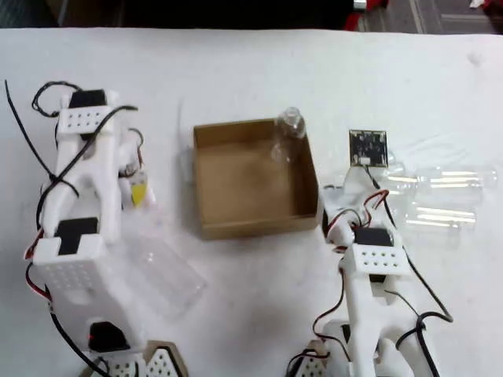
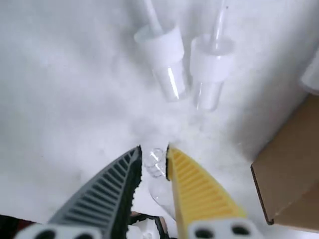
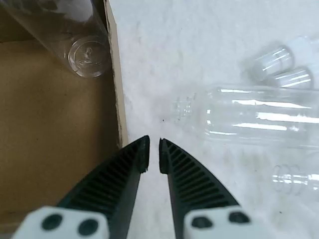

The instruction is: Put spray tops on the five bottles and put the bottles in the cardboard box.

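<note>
My left gripper (image 2: 154, 160) is slightly open above the neck of a clear bottle (image 2: 155, 164), low over the white table. In the high view its yellow finger (image 1: 138, 192) is left of the cardboard box (image 1: 206, 179). Two spray tops (image 2: 167, 59) (image 2: 209, 69) with white collars lie just beyond the fingertips. One clear bottle (image 1: 289, 127) (image 3: 84, 50) leans in the box's far right corner. My right gripper (image 3: 153, 149) is shut and holds nothing, beside the box's right wall (image 3: 115, 84). Clear bottles (image 3: 259, 117) (image 1: 436, 196) lie on the table to its right.
A small circuit board (image 1: 368, 147) with a wire lies behind the right arm. A clear plastic piece (image 1: 161, 271) lies by the left arm's base. The box corner (image 2: 294, 174) is close to the left gripper. Arm cables trail over both sides of the table.
</note>
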Action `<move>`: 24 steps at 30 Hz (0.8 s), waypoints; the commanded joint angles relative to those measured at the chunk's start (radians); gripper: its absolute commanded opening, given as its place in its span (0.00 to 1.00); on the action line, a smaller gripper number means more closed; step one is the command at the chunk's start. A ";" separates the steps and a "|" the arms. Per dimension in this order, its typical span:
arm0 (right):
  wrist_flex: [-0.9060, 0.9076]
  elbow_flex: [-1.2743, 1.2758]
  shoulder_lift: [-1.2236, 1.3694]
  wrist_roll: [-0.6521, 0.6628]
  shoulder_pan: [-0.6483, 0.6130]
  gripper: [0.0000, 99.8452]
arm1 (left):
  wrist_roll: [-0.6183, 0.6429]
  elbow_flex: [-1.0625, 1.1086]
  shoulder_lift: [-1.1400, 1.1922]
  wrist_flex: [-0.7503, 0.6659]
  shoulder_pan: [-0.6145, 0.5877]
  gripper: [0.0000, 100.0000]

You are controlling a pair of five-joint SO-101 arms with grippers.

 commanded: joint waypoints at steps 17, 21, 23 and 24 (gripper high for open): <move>-0.002 -0.051 -0.010 0.015 0.010 0.02 | -1.303 0.500 -0.685 0.014 -0.030 0.08; -0.002 -0.051 -0.010 0.015 0.010 0.02 | -1.491 0.697 -0.791 -0.110 -0.065 0.12; -0.002 -0.049 -0.010 0.015 0.010 0.02 | -1.490 0.790 -0.805 -0.230 -0.096 0.19; -0.002 -0.049 -0.010 0.015 0.010 0.02 | -1.493 0.829 -0.808 -0.292 -0.114 0.22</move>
